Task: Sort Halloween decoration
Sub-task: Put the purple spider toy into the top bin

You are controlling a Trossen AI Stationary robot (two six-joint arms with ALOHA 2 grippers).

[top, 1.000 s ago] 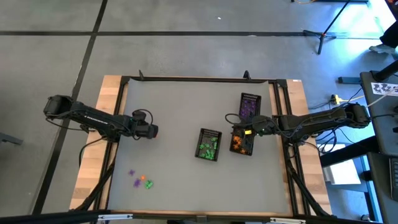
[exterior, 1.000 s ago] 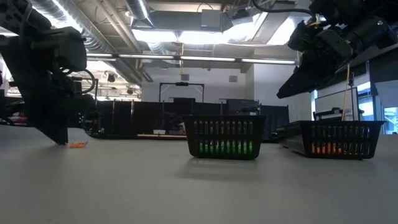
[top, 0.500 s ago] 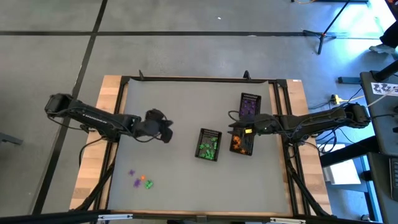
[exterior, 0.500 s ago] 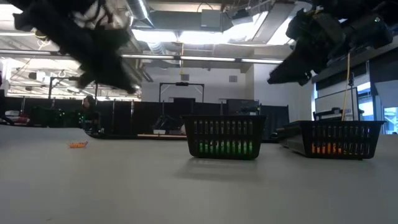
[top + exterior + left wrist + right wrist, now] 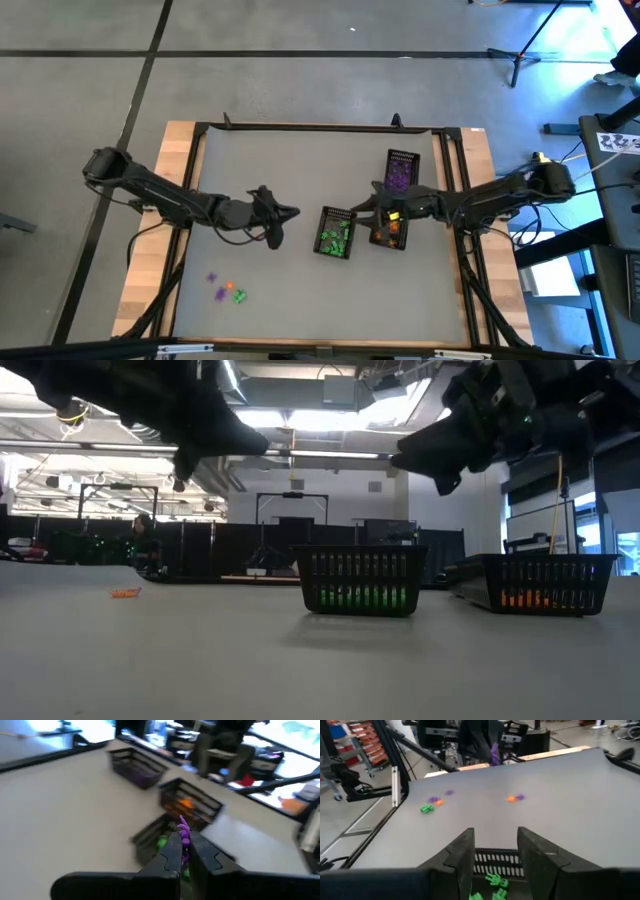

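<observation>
A purple Halloween decoration sits between the fingers of my left gripper, which is shut on it above the table, left of the baskets. It also shows far off in the right wrist view. My right gripper is open and holds nothing. It hangs over the gap between the green-filled basket and the orange-filled basket, pointing toward the table's left. A third basket holds purple pieces. Several loose trinkets lie on the table near its front left. My left gripper pinches the lower part of the purple trinket between its two fingertips. The trinket's upper end sticks out past the tips. The fingers run nearly level, pointing toward the baskets at the table's right. The trinket is lifted clear of the table.
The three black mesh baskets stand close together right of the table's middle. More loose trinkets in green, orange and purple lie on the bare grey top. An orange one shows in the low view.
My left gripper has risen from the table's left part and gone toward the baskets. It has tipped from pointing down to nearly level, carrying the purple trinket clear of the table. My right gripper has tipped up from slanting down to the left over the orange-filled basket and shifted slightly left.
</observation>
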